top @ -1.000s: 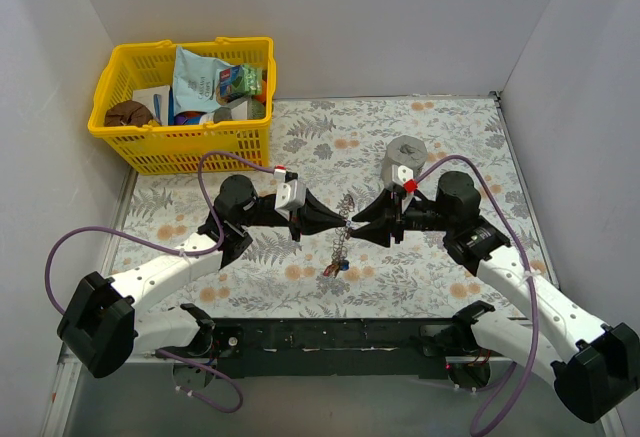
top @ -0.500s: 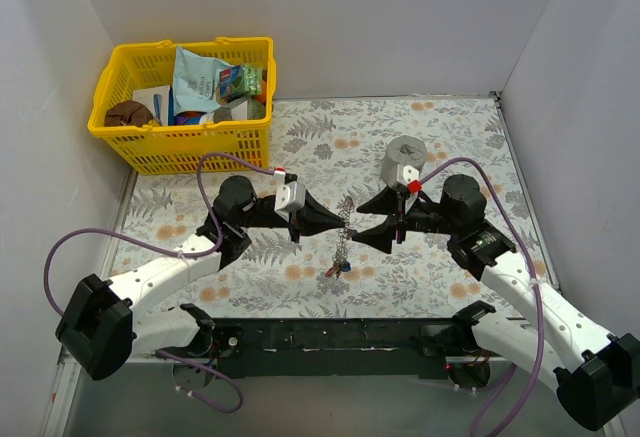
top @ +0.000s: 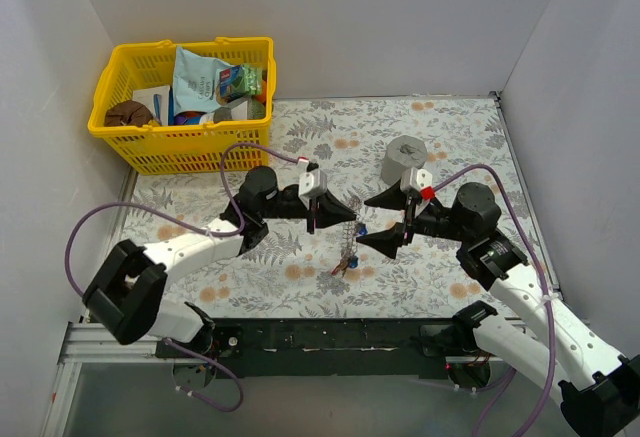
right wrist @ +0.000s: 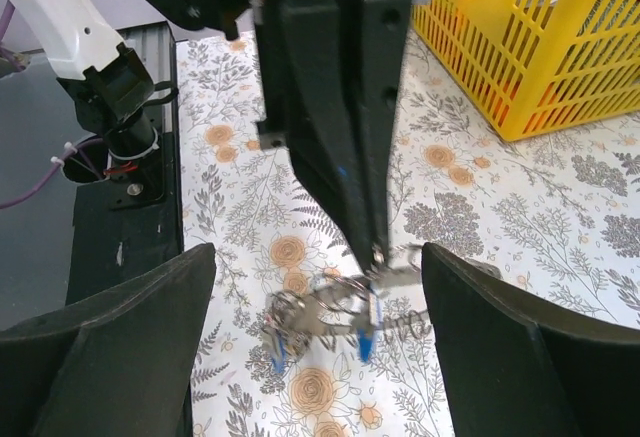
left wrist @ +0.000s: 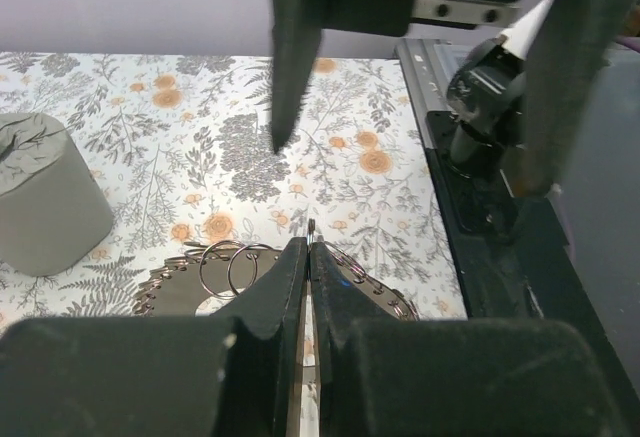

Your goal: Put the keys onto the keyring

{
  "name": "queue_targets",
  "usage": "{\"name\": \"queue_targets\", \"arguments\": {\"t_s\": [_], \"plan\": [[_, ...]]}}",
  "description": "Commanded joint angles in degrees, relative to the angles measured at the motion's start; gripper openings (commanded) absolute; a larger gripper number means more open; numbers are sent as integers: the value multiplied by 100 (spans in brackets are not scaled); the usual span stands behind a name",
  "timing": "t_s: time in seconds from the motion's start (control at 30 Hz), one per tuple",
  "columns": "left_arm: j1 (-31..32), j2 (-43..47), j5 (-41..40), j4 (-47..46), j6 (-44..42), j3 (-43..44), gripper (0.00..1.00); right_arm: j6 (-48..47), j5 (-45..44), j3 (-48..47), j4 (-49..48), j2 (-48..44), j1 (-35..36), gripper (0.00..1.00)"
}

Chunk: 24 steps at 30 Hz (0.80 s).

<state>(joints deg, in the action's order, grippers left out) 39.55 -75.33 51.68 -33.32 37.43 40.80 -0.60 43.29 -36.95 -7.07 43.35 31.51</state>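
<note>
The keyring point(top: 346, 239), a thin silvery chain loop, hangs from my left gripper point(top: 350, 213), which is shut on its top above the table. Keys hang on it: a blue one point(top: 360, 228) near the top and a small cluster point(top: 339, 268) at the bottom. The left wrist view shows the jaws point(left wrist: 308, 247) closed on a thin metal ring, with the chain loop point(left wrist: 175, 282) behind them. My right gripper point(top: 374, 221) is wide open and empty, just right of the keyring. The right wrist view shows the keyring point(right wrist: 335, 307) with two blue keys point(right wrist: 366, 342) between my open fingers point(right wrist: 110, 347).
A grey cylinder point(top: 404, 162) stands behind the right gripper and also shows in the left wrist view point(left wrist: 45, 207). A yellow basket point(top: 160, 142) full of packets is at the back left, and also shows in the right wrist view point(right wrist: 530, 47). White walls close in three sides.
The right gripper has opened wider and hardly moved. The left gripper has moved right and slightly back, still holding the keyring.
</note>
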Motion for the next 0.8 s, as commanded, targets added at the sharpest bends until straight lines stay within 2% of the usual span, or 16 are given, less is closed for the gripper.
{"name": "queue_targets", "arguments": {"t_s": [0.0,0.17,0.23,0.27,0.37,0.6,0.67,0.7,0.77], "plan": [[166,-595,-307,-1070,387,595,0,16,-206,12,-66,-116,-13,91],[404,-1580,-501,-1580,572,1193,0,-1,-382,-31,47,-231,-4,93],[422,-1713,-675,-1878,808,1115,0,-54,-400,-67,188,-196,-22,93],[422,-1800,-755,-2202,879,880,0,-54,-409,-32,189,-196,-13,93],[422,-1880,-992,-2389,941,483,0,-2,-435,73,110,-231,-13,93],[422,-1679,-1712,-2891,959,-1335,4,-37,-436,144,57,-99,-22,93],[422,-1590,-1819,-2856,959,-1547,8,-19,-374,170,-13,-38,-22,94],[422,-1547,-1915,-2847,968,-1627,16,-2,-348,179,-48,-20,-22,93],[422,-1388,-2056,-2908,959,-1855,23,7,-295,162,-84,41,-22,94]]}}
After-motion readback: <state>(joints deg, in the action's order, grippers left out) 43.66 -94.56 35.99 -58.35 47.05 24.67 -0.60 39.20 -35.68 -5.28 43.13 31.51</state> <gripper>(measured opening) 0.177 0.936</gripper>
